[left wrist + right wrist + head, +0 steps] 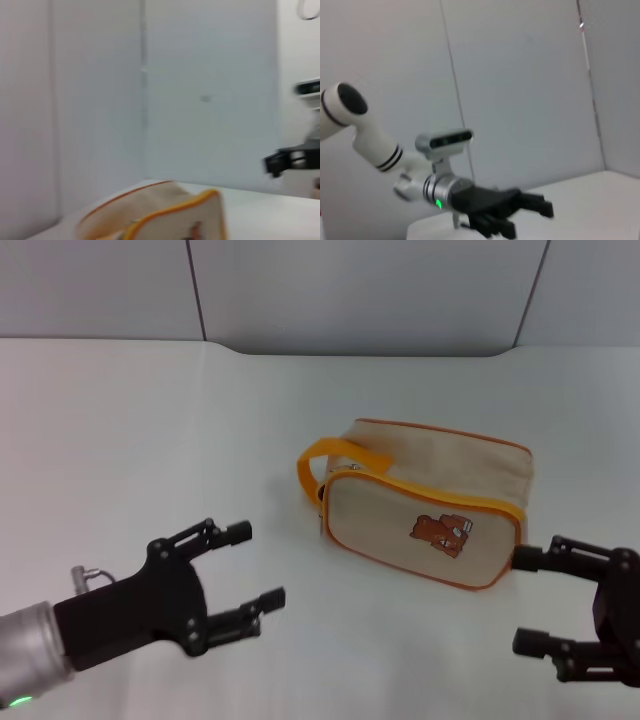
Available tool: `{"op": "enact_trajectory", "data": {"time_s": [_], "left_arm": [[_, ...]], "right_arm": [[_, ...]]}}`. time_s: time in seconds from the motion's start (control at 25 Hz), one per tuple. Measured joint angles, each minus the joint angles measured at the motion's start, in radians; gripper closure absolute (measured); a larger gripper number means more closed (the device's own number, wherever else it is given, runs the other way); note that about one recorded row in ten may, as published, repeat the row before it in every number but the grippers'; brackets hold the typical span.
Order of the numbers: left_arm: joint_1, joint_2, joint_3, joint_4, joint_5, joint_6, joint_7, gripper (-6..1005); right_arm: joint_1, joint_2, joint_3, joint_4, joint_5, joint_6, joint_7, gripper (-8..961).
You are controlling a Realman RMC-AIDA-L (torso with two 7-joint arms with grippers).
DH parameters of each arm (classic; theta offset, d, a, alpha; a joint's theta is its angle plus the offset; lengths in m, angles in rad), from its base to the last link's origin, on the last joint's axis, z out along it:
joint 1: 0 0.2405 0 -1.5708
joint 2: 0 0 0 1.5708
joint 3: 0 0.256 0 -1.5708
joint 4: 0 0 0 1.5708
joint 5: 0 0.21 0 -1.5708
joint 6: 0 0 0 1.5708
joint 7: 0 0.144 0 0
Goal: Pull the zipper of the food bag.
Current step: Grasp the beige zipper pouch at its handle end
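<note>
The bag (425, 502) is a boxy beige canvas case with orange-yellow piping along its edges. It sits upright on the white table (150, 440), right of centre, turned at a slant. Its near side carries a small brown bear picture (440, 532). An orange loop handle (325, 462) stands out from its left end. The zipper (325, 492) shows only as a short dark bit at that end, just inside the piping; whether it is closed cannot be told.
</note>
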Motion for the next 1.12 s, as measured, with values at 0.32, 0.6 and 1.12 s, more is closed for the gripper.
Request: {"op": "enact_trajectory", "data": {"time_s": [0.32,0.6,1.12], "left_arm": [[-0.044,-0.006,-0.001,-0.242,-0.174,-0.378,0.165,187],[-0.145,-0.009,-0.002,-0.385,-0.201,-0.574,0.249,188],[-0.191,-0.009,-0.192,-0.501,-0.190,-0.771,0.306,188]], "right_arm": [[-0.005,0.002,-0.006,0.000,0.033,-0.011,-0.001,116],[0.001,0.002,-0.009,0.000,0.034,-0.012,-0.001,117],[-0.002,0.007,-0.009,0.000,0.031,-0.004,-0.001,117]]}}
